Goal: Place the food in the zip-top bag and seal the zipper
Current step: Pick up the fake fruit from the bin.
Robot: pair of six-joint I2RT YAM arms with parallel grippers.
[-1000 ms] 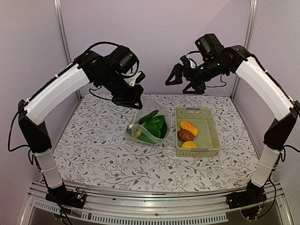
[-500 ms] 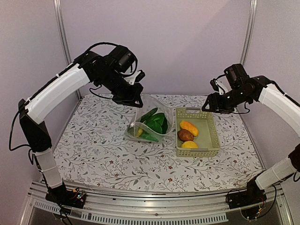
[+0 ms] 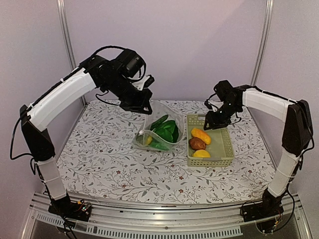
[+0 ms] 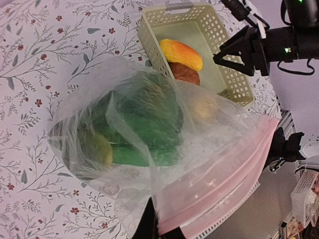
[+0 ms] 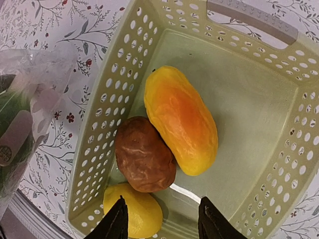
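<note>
The zip-top bag (image 3: 160, 112) is a clear bag lifted by its mouth, its bottom resting on the table. My left gripper (image 3: 144, 106) is shut on its edge beside the pink zipper (image 4: 224, 184). Green leafy food (image 3: 164, 132) and a yellow piece (image 3: 146, 141) lie inside the bag. An orange-yellow oval (image 5: 182, 119), a brown potato (image 5: 144, 160) and a yellow lemon (image 5: 134, 211) lie in the pale green basket (image 3: 227, 144). Over the basket's far end my right gripper (image 5: 162, 219) hovers open, with nothing between its fingers.
The basket stands just right of the bag, almost touching it. A floral cloth (image 3: 99, 159) covers the table. Walls with metal posts (image 3: 65, 40) close in the back and sides. In the left wrist view the right arm (image 4: 269, 42) shows beyond the basket.
My right arm has swung down from high at the back to just above the basket, and its jaws have narrowed. The left arm and the bag have stayed still.
</note>
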